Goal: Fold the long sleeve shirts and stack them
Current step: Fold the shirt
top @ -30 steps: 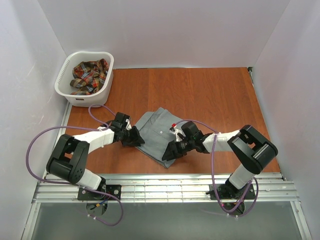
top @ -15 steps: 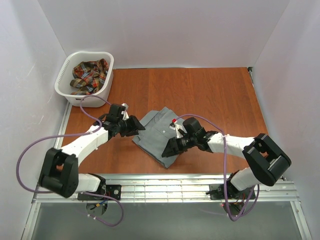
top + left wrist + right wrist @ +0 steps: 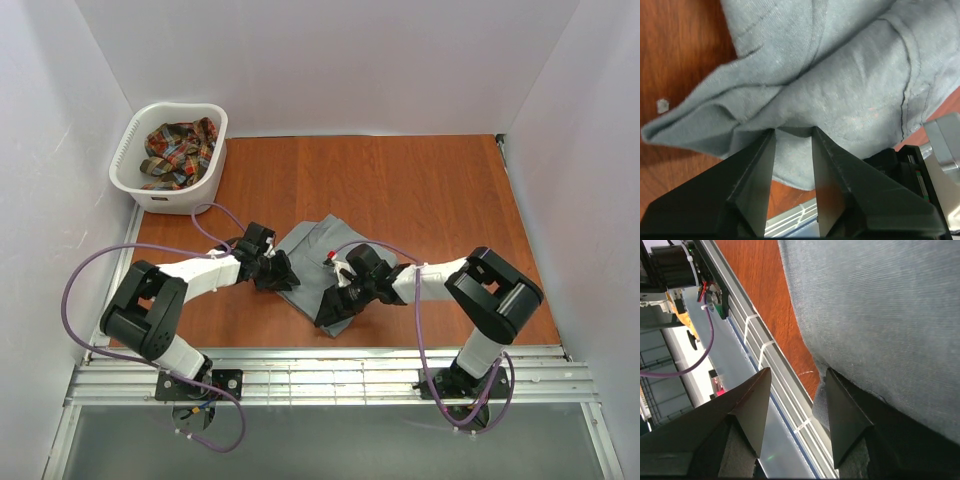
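Near the front middle of the wooden table, the grey shirt lies as a partly folded bundle, its long side running at a slant from the far left toward the near right. Both arms reach in low from either side. The left gripper sits at the bundle's left edge; its wrist view shows grey cloth reaching into the open gap between the two fingers, with wood and rail still showing there, so it is not yet clamped on a fold of that shirt. The right gripper is at the bundle's near corner, close to the metal rail along the table's front edge. Its jaws stand apart (wood and rail show through the gap between them), and the shirt's hem drapes over one finger without being pinched.

At the far left corner, well apart from the arms, a white laundry basket stands on the table. The plaid shirt lies crumpled inside it, red, green and yellow.
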Controlling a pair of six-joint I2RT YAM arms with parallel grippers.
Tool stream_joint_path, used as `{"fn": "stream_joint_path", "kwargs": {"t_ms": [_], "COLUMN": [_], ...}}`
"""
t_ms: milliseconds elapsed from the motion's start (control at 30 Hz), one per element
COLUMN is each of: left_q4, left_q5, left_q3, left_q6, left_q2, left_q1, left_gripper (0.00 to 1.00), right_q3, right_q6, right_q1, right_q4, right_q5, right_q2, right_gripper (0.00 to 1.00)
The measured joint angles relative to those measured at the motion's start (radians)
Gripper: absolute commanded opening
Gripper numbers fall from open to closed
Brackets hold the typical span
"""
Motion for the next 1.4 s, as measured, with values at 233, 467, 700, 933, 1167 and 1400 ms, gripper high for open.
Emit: {"fn": "stream_joint_path", "kwargs": {"t_ms": [233, 467, 700, 933, 1167, 1400], "left_q4": [0.019, -0.048, 0.023, 0.099, 0.136, 0.152], "left_q5": [-0.008, -0.027, 0.008, 0.056, 0.027, 0.009], "left_q3": [-0.003, 0.165, 0.521, 0.624, 0.664, 0.673], "left_q6": [-0.003, 0.05, 0.09, 0.086, 0.082, 0.123], "left_q2": [0.031, 0.032, 0.173, 0.476, 0.602, 0.591], "left_q1": [0.059, 0.067, -0.027, -0.089, -0.079, -0.047], "left_gripper": [0.29, 0.66, 0.67, 0.47, 0.43, 0.73], "right_q3": [-0.031, -0.006, 0.03, 0.016, -0.129, -0.178], "right_q6": [-0.033, -0.108, -0.12, -0.107, -0.074, -0.119], "right_q1": [-0.028, -0.29, -0.614, -0.649, -0.724, -0.714], "right_q4": [-0.045, -0.155, -0.087, 0.01, 0.176, 0.153], "right_q5": [0.001, 0.042, -0.015, -0.053, -0.112, -0.065], "right_q2": [-0.077, -0.305, -0.276, -0.081, -0.014, -0.117], "right_gripper": [0.42, 0.43, 0.43, 0.42, 0.42, 0.43]}}
